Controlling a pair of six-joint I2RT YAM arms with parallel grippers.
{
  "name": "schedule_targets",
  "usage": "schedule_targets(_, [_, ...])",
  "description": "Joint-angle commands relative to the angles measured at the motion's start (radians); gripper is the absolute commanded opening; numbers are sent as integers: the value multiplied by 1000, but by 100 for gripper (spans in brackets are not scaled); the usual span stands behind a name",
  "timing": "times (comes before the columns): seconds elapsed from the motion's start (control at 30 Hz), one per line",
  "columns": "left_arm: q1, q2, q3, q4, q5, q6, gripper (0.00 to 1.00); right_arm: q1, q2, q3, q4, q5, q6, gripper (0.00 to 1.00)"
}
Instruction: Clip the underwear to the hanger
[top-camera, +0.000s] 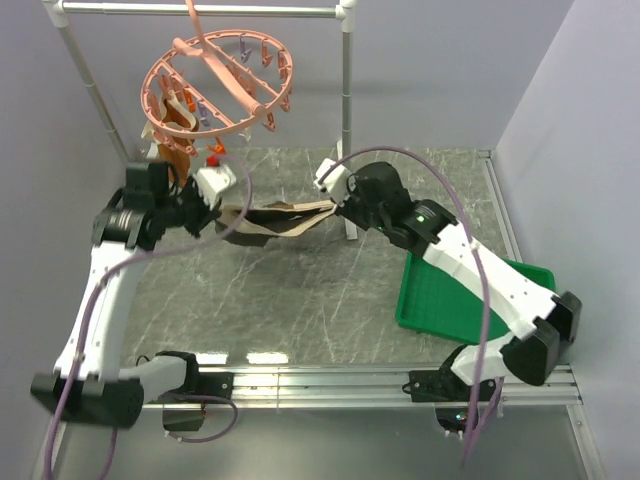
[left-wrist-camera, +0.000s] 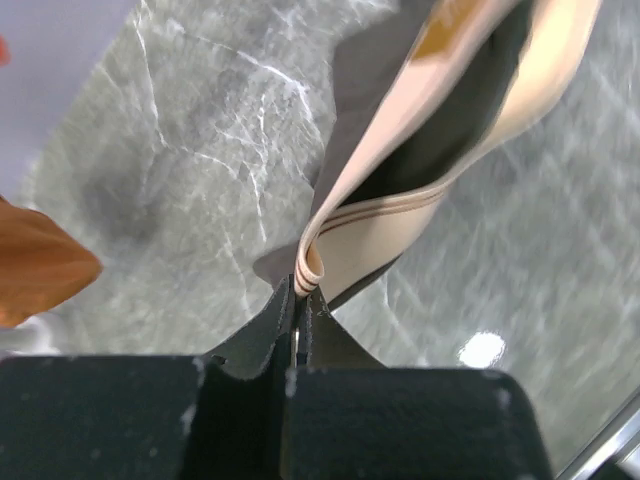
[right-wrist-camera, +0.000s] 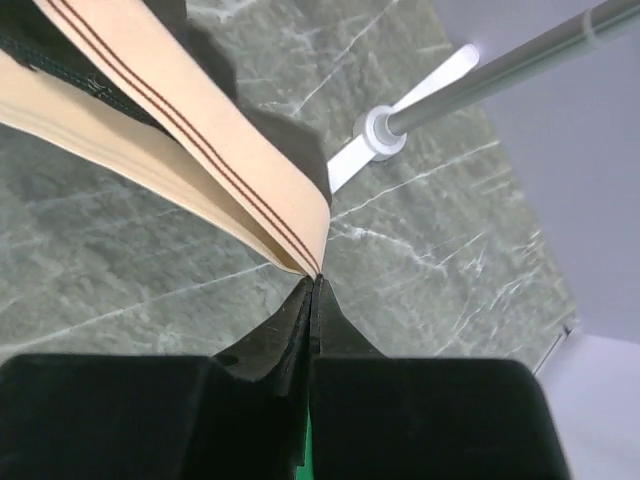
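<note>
The underwear (top-camera: 275, 220), dark olive-brown with a light tan waistband, hangs stretched between my two grippers well above the table. My left gripper (top-camera: 222, 222) is shut on the left end of the waistband (left-wrist-camera: 330, 235). My right gripper (top-camera: 335, 205) is shut on the right end of the waistband (right-wrist-camera: 190, 140). The hanger (top-camera: 218, 80), a salmon-pink ring with small clips, hangs tilted from the rack bar above and behind the left gripper. A smaller orange-brown garment (top-camera: 180, 135) hangs clipped under the ring.
The white-grey pipe rack (top-camera: 345, 110) stands at the back, its right post and foot (right-wrist-camera: 385, 130) just behind my right gripper. A green tray (top-camera: 440, 300) lies at the right under my right arm. Grey walls close the back and right.
</note>
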Motion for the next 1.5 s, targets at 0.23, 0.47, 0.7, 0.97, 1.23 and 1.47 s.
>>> schedule_targets(0.23, [3, -328, -472, -236, 69, 534, 2, 186, -146, -368, -138, -149, -60, 0])
schedule_targets(0.47, [3, -324, -446, -172, 97, 389, 2, 166, -91, -239, -142, -143, -26, 0])
schedule_targets(0.7, [6, -172, -322, 128, -5, 134, 2, -52, 98, 102, -161, -125, -42, 0])
schedule_targets(0.97, [24, -127, -158, 216, 11, 196, 4, -103, 143, 337, -178, -131, -17, 0])
schedule_targets(1.23, [24, -192, -498, -92, 81, 581, 30, 47, 29, -171, -101, -194, -100, 0])
schedule_targets(1.47, [23, -226, -621, -278, 63, 744, 63, 330, 117, -392, -188, -180, -54, 25])
